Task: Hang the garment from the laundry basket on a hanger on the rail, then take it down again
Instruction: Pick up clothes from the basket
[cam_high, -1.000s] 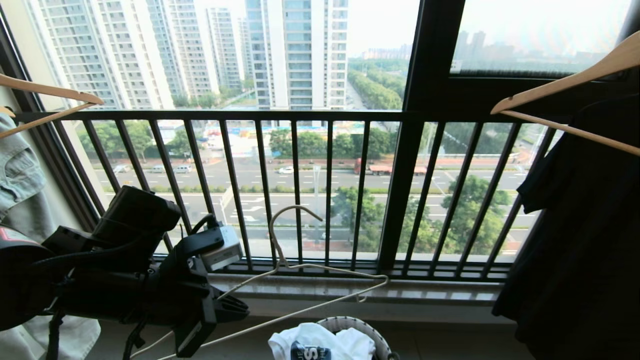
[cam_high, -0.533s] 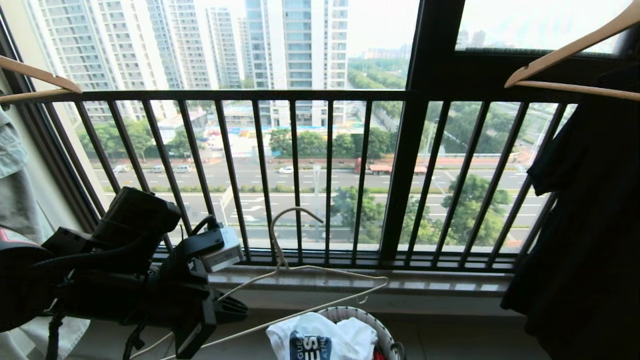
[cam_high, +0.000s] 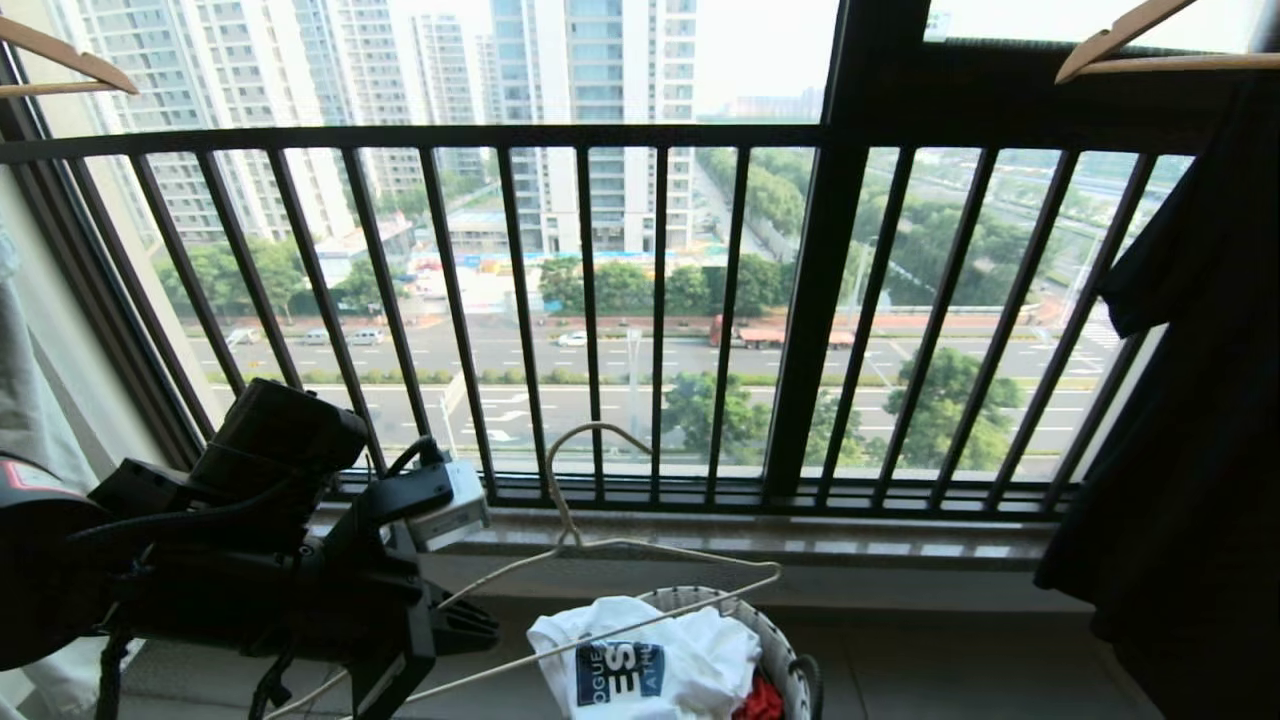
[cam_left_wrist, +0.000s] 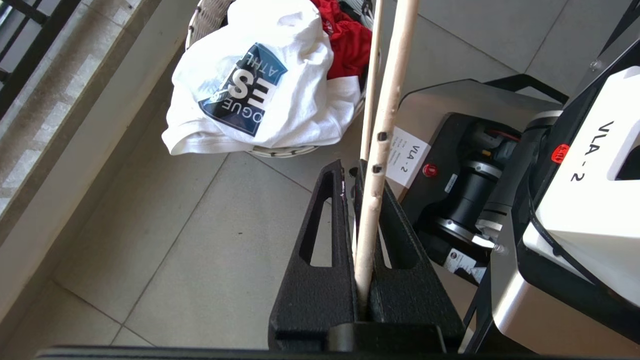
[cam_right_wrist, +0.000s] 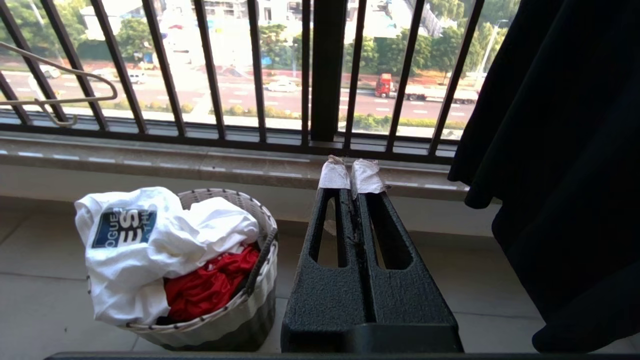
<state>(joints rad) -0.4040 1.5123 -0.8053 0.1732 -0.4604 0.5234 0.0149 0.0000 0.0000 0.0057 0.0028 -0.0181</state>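
Note:
The garment (cam_high: 650, 665), a white T-shirt with a dark blue logo, lies crumpled on top of the laundry basket (cam_high: 775, 640) on the floor below the window. In the wrist views the garment (cam_left_wrist: 255, 85) (cam_right_wrist: 135, 240) spills over the basket's rim (cam_right_wrist: 260, 235). My left gripper (cam_high: 465, 622) (cam_left_wrist: 348, 167) is shut on the thin cream hanger (cam_high: 600, 545) (cam_left_wrist: 382, 135), which reaches out level above the basket with its hook up. My right gripper (cam_right_wrist: 350, 175) is shut and empty, beside the basket, and stays out of the head view. The rail is out of view.
A black barred window railing (cam_high: 640, 300) and stone sill (cam_high: 850, 545) lie ahead. A black garment (cam_high: 1200, 400) (cam_right_wrist: 565, 150) hangs on a wooden hanger (cam_high: 1120, 45) at the right. A pale garment (cam_high: 30, 420) hangs at the left. Red cloth (cam_right_wrist: 210, 285) lies in the basket. My base (cam_left_wrist: 500, 175) stands close.
The whole head view has tipped downward: railing and wooden hangers slid up, more of the basket and garment shows. The left gripper keeps its hold on the hanger.

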